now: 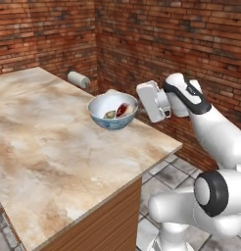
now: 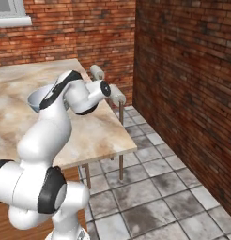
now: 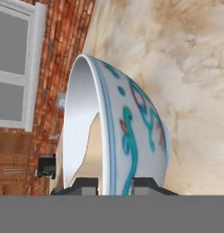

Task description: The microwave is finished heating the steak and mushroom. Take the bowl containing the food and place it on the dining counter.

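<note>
While tool (image 3: 114, 184) clamps bowl (image 1: 112, 112) rim, bowl hangs above dining counter (image 1: 54, 147).

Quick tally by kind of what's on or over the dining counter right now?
Bowl: 1, pinched at its rim by the end effector
Food pieces: 2, steak and mushroom
Total: 3

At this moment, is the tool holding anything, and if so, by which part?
Yes. The tool is shut on the bowl, pinching its rim wall: one finger inside, one outside. The bowl hangs above the dining counter.
</note>
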Motion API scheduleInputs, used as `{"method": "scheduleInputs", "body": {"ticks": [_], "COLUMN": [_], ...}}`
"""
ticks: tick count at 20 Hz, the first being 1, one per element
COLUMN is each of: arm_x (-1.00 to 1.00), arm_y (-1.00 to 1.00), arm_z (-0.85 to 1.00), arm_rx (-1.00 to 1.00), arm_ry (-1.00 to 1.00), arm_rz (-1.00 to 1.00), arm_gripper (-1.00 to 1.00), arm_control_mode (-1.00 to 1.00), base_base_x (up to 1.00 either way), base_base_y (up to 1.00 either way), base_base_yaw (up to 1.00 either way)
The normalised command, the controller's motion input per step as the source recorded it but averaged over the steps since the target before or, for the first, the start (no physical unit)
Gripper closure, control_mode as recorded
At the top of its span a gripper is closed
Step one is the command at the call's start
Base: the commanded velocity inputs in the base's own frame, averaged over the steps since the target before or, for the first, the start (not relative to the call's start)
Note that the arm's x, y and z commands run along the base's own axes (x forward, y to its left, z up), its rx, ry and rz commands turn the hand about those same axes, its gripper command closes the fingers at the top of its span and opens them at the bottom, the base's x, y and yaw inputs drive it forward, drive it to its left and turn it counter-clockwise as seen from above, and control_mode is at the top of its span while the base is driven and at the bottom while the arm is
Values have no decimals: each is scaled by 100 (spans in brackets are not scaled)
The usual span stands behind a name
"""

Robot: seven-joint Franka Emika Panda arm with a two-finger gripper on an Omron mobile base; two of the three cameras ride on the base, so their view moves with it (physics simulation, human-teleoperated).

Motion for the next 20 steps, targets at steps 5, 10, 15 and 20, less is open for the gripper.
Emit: {"method": "scheduleInputs", "body": {"ticks": [5, 10, 15, 20], "arm_x": [36, 33, 51, 60], "arm_y": [35, 24, 33, 37], "arm_z": [-68, -77, -55, -45], "arm_rx": [-15, -13, -2, 0], "arm_ry": [12, 3, 0, 0], "arm_rz": [0, 0, -1, -6], "arm_gripper": [100, 100, 100, 100], "arm_control_mode": [-100, -100, -100, -100], "base_base_x": [0, 0, 0, 0], "base_base_y": [0, 0, 0, 0], "base_base_yaw": [0, 0, 0, 0]}}
